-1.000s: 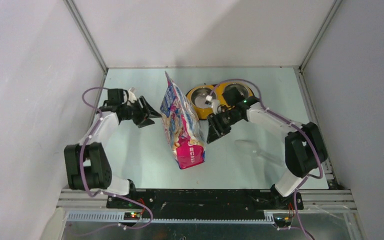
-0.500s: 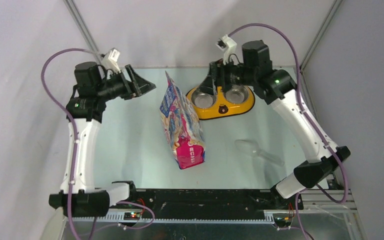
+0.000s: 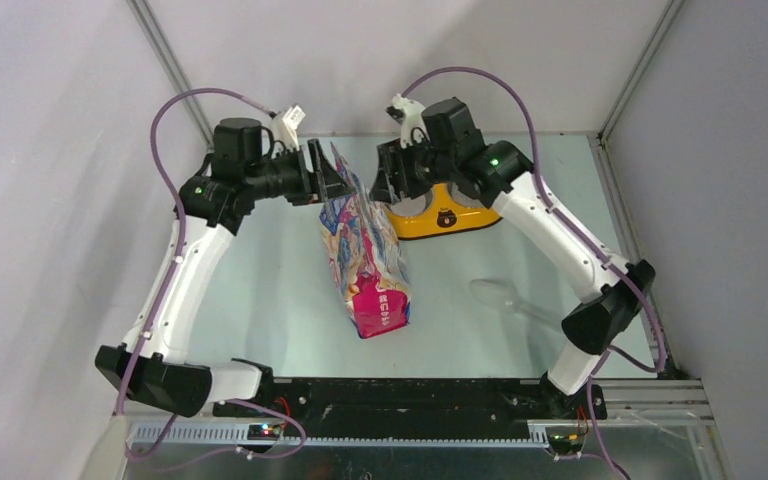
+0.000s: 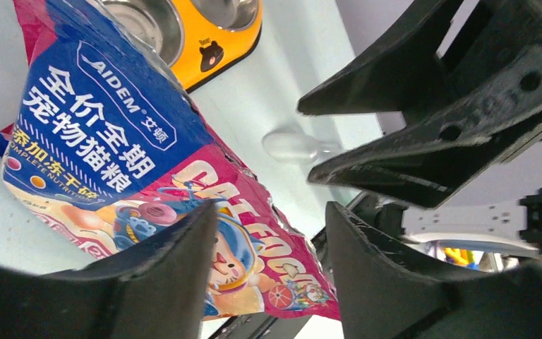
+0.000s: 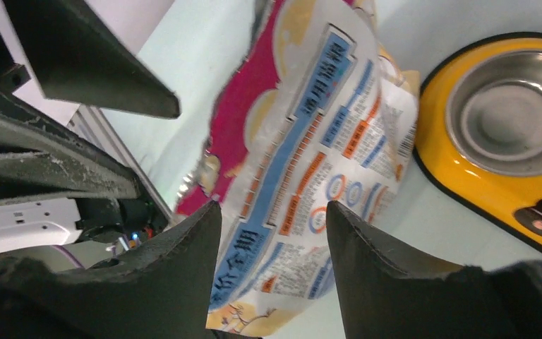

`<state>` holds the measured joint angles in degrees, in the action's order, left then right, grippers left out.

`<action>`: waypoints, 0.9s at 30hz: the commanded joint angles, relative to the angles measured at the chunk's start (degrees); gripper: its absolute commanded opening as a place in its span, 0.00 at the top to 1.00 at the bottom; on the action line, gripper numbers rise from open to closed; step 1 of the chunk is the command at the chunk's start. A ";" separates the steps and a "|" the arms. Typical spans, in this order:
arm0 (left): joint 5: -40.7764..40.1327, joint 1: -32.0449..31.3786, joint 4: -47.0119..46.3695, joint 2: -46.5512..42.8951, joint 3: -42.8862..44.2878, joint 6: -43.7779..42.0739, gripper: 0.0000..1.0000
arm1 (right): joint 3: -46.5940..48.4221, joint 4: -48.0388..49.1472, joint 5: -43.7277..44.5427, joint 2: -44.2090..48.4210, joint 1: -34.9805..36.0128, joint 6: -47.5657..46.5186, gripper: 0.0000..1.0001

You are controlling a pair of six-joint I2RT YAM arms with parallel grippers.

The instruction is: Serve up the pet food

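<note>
The pink-and-blue "CAT FOOD" bag stands upright in the middle of the table; it also fills the left wrist view and the right wrist view. No kibble shows. My left gripper is open, raised just left of the bag's top edge. My right gripper is open, raised just right of the bag's top, facing the left one. Neither touches the bag. The yellow double bowl with steel cups sits behind the right gripper, partly hidden by it.
A clear plastic scoop lies on the table right of the bag; it also shows in the left wrist view. Grey walls enclose the table on three sides. The black base rail runs along the near edge.
Both arms have risen from low beside the bag and swung inward, so the open grippers now face each other across the bag's top. The bag has not moved.
</note>
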<state>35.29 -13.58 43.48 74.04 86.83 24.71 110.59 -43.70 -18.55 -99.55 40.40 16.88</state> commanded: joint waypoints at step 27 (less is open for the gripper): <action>-0.95 -0.15 -4.47 -0.68 -7.49 4.53 0.71 | -3.92 5.34 -5.60 4.24 0.47 -3.09 0.38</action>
<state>33.78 -15.07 40.60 75.00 80.68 29.08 101.71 -41.10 -22.65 -93.01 39.81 11.94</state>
